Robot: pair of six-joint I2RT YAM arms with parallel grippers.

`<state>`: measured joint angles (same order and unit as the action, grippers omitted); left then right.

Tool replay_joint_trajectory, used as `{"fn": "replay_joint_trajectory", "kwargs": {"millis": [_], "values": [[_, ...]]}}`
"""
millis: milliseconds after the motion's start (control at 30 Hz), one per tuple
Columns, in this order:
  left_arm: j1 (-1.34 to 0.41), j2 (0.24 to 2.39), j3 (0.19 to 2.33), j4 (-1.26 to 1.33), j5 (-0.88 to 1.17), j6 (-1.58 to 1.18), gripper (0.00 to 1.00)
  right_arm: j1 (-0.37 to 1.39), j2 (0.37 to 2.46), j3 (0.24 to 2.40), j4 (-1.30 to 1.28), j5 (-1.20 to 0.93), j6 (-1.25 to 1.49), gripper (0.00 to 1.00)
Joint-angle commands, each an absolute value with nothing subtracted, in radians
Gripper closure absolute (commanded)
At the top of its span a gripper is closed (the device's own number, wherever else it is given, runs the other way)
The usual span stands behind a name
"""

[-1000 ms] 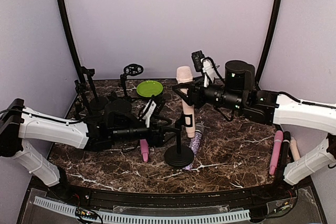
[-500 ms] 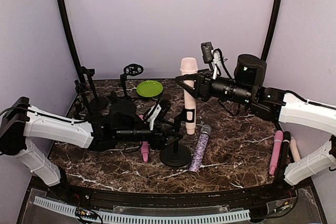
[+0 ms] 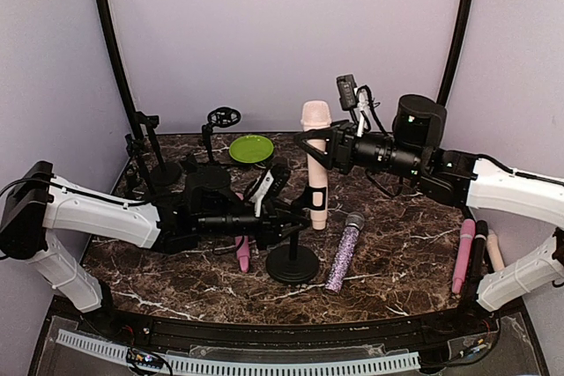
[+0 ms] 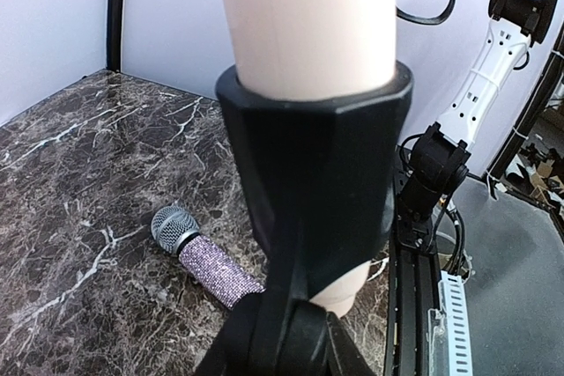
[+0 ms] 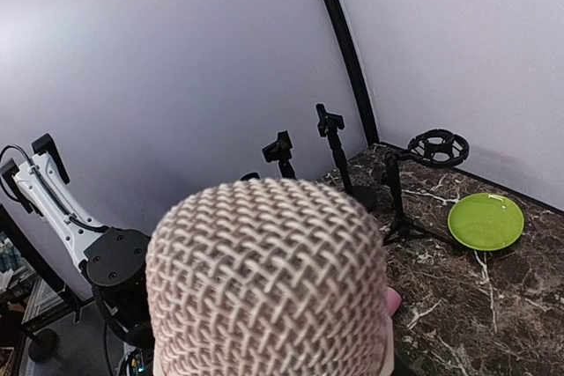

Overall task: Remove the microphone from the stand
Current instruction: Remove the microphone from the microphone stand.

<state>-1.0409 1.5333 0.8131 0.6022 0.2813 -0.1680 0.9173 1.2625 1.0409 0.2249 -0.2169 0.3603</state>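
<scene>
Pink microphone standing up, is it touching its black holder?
Touching. The left wrist view shows the black holder wrapped tight around the pink microphone.

Right tool (image 3: pixel 315 148) clamped high — left tool (image 3: pixel 287 222) reaching in lower.

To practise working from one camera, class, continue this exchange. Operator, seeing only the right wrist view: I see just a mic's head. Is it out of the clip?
Observer: No, the mic sits in the clip.
Operator: Where is my grip?
Observer: The right gripper holds it below the head.
Operator: What's below?
Observer: A glitter mic lies on the table beside the stand's base.
</scene>
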Motion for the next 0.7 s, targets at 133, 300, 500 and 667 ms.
{"fn": "replay_joint_trajectory", "kwargs": {"millis": [133, 300, 500, 667], "values": [[-1.039, 1.514, 0.802, 0.668, 0.261, -0.167, 1.00, 0.905, 1.218, 1.044, 0.362, -0.153, 0.436, 1.00], [-1.038, 1.502, 0.786, 0.681, 0.239, -0.171, 1.00, 0.905, 1.226, 1.044, 0.356, -0.068, 0.449, 0.98], [-1.038, 1.503, 0.784, 0.684, 0.218, -0.169, 1.00, 0.905, 1.249, 1.058, 0.322, 0.065, 0.491, 0.98], [-1.039, 1.506, 0.779, 0.681, 0.207, -0.174, 1.00, 0.905, 1.256, 1.056, 0.311, 0.131, 0.514, 0.99]]}}
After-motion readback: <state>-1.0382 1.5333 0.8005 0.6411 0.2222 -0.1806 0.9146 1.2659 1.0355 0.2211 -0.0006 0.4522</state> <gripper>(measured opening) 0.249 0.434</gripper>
